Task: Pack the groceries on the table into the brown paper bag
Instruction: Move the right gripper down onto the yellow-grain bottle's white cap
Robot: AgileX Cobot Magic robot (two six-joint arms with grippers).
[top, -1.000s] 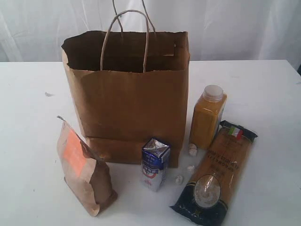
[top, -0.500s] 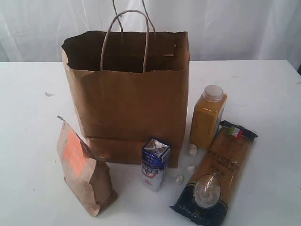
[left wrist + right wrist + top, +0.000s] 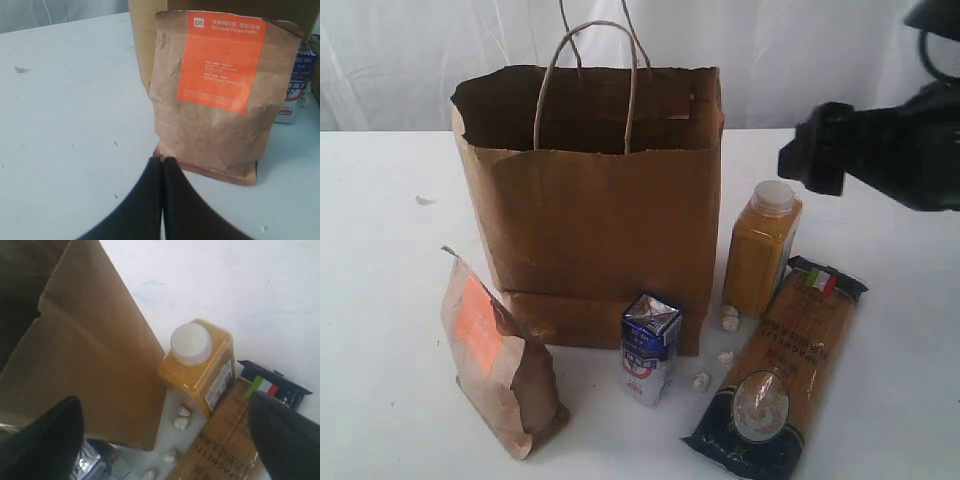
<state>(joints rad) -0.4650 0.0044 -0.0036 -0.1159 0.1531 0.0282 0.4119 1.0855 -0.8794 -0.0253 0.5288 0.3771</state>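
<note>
White tabletop [image 3: 380, 300] bears your brown paper bag [image 3: 600, 220] upright, orange juice bottle [image 3: 760, 255] just beside it; your right gripper [image 3: 162, 402] hangs spread above that bottle, left gripper [image 3: 161, 161] pinched closed before the kraft pouch [image 3: 215, 100].

We find the brown paper bag [image 3: 590, 230] open at the top, though its two loop handles [image 3: 590, 80] stand up over the middle of the mouth. Bare table [image 3: 390, 230] lies wide on the bag's left and beyond the long pasta packet [image 3: 780, 370] on the right. The front is crowded. The kraft pouch [image 3: 500, 355] stands near the bag's left front corner and the blue-white carton [image 3: 650, 345] just before its front. The orange juice bottle [image 3: 760, 250] stands just beside its right wall, leaving a narrow gap. The packet lies right against the bottle's base. Small white bits [image 3: 728, 318] litter the table between carton, bottle and packet.
</note>
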